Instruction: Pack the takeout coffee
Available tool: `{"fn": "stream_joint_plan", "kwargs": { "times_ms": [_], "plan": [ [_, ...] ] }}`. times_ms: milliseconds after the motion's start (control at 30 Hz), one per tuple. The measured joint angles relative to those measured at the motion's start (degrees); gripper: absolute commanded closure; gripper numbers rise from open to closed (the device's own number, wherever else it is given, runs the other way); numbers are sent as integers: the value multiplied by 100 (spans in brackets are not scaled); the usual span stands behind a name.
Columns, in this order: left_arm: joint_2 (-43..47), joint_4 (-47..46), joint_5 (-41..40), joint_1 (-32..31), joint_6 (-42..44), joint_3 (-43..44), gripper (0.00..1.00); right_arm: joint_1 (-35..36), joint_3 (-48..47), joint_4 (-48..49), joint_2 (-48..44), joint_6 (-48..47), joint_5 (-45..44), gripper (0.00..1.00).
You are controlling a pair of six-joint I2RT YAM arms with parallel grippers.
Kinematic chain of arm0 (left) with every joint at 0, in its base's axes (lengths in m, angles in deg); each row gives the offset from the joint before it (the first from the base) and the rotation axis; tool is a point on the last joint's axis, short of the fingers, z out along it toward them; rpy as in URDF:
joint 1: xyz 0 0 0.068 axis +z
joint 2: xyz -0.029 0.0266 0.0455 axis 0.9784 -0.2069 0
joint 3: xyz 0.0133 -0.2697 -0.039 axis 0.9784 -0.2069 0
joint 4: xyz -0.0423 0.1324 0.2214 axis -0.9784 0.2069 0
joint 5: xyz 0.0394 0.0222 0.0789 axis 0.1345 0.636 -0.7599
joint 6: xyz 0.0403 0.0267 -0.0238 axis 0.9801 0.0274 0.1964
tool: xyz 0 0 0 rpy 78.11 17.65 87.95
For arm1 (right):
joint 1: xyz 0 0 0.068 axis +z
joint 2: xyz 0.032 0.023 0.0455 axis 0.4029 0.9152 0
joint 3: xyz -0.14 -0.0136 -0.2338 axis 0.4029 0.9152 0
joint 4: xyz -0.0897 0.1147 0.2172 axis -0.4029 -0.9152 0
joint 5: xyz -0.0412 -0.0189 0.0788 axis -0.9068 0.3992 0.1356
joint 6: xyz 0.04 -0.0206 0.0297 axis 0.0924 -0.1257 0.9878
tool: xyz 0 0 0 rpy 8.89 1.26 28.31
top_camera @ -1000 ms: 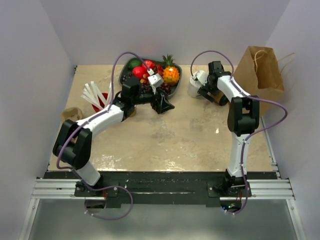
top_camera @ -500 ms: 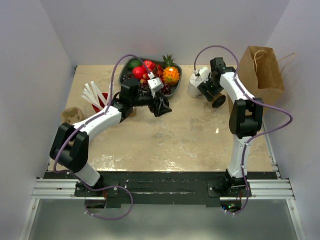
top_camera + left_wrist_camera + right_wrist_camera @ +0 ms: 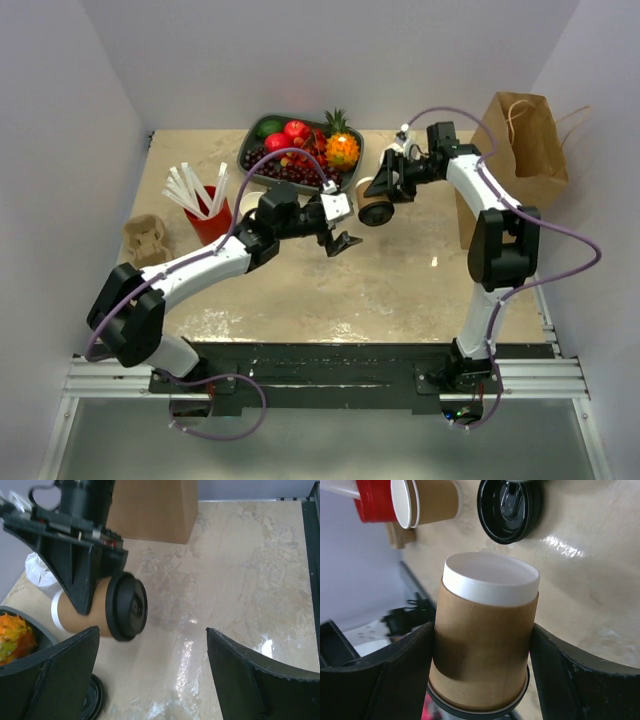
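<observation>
Right end effector (image 3: 482,647) clamped on coffee cup (image 3: 75,617), black lid (image 3: 127,607) facing sideways, above tabletop (image 3: 400,280). Left end effector (image 3: 150,675) wide, empty.

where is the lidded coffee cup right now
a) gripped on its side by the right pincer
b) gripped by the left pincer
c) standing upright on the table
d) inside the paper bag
a: the right pincer is clamped on the takeout coffee, which lies tilted on its side with its black lid facing the left wrist camera. The left pincer is open and empty, and the cup is outside the paper bag.
</observation>
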Motion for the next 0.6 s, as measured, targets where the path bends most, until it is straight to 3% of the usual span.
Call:
{"fn": "stream_joint_plan", "kwargs": {
  "times_ms": [167,367,567,600],
  "plan": [
    [-337,-184,-439,-243,-496,219,9,-59,407,643,516,1340,748,34],
    [-787,-179,-1054,-284,-688,525,15,-76,599,1161,479,2055,1113,33],
    [-1113,-109,-1443,-284,-822,822,29,-76,798,1373,361,2317,1252,33],
    [-1163,-92,-1499,-284,-852,863,35,-76,817,1384,358,2341,1252,33]
  ]
}}
